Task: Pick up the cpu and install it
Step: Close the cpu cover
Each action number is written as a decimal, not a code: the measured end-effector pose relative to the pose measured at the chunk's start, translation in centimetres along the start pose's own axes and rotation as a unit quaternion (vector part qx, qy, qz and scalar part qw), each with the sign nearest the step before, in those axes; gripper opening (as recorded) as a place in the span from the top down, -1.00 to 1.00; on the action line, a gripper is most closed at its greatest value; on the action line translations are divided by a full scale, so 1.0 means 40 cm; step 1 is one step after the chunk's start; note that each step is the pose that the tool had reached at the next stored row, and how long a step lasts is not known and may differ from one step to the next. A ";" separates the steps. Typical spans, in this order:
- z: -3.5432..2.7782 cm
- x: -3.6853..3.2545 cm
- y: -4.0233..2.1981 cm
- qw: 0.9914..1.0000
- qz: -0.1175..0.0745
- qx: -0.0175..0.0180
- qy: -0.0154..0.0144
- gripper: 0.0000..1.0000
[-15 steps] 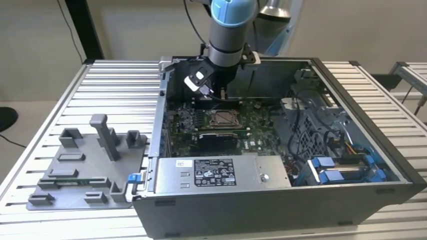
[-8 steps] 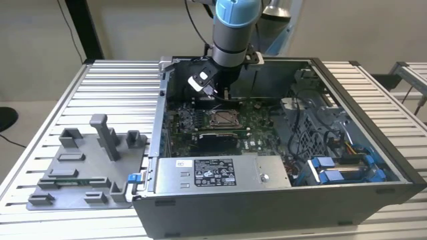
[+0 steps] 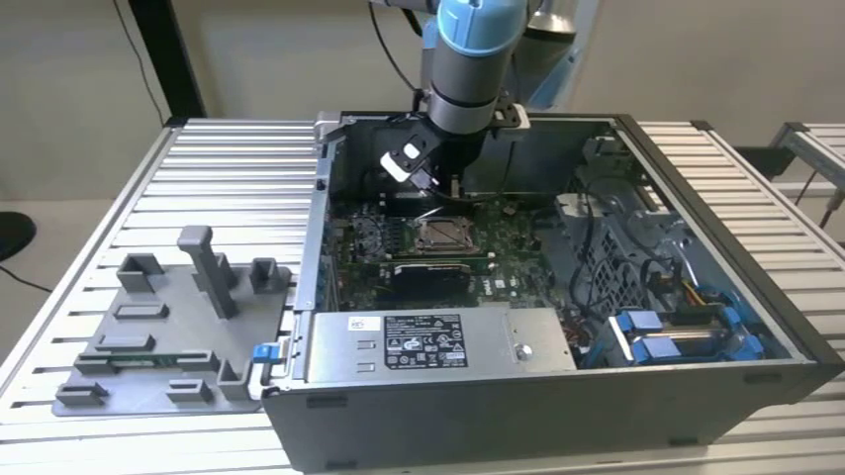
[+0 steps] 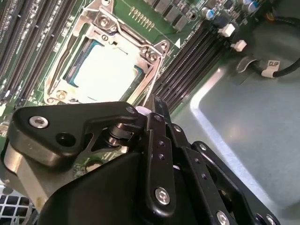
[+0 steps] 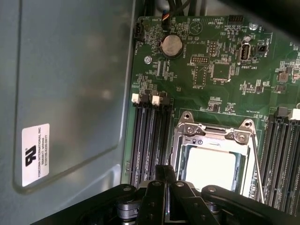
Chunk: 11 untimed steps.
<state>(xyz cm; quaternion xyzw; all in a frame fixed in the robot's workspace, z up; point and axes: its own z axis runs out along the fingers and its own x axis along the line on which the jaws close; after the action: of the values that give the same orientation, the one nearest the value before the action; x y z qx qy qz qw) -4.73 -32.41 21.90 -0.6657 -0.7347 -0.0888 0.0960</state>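
Second wrist view: silvery-white square cpu [image 4: 105, 70] seated in metal-framed socket [image 4: 153, 56]; black gripper [image 4: 159, 104] just above, closed, holding nothing. Placement looks done; latching unclear.

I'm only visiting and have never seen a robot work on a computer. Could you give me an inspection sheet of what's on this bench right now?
Surface: slatted metal table carrying an open computer case.
Job's things: the cpu lies in the motherboard socket, silvery top up.
Clutter: grey plastic tray on the table, at the exterior view's left of the case; silver power-supply box inside the case.
Grippers: the gripper hangs over the motherboard by the socket, fingers together, holding nothing.
Cables: black tagged cable on the case floor; coloured wires near the blue brackets.
Surroundings: plain wall; second slatted table at the exterior view's right.
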 end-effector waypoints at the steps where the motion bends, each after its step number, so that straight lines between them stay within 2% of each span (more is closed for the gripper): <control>1: 0.001 0.000 0.001 1.000 0.000 0.000 0.000 1.00; 11: 0.011 -0.005 0.020 1.000 0.000 0.000 -0.003 1.00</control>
<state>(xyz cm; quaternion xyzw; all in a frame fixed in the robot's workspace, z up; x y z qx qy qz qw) -3.93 -32.41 21.43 -0.6660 -0.7350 -0.0862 0.0939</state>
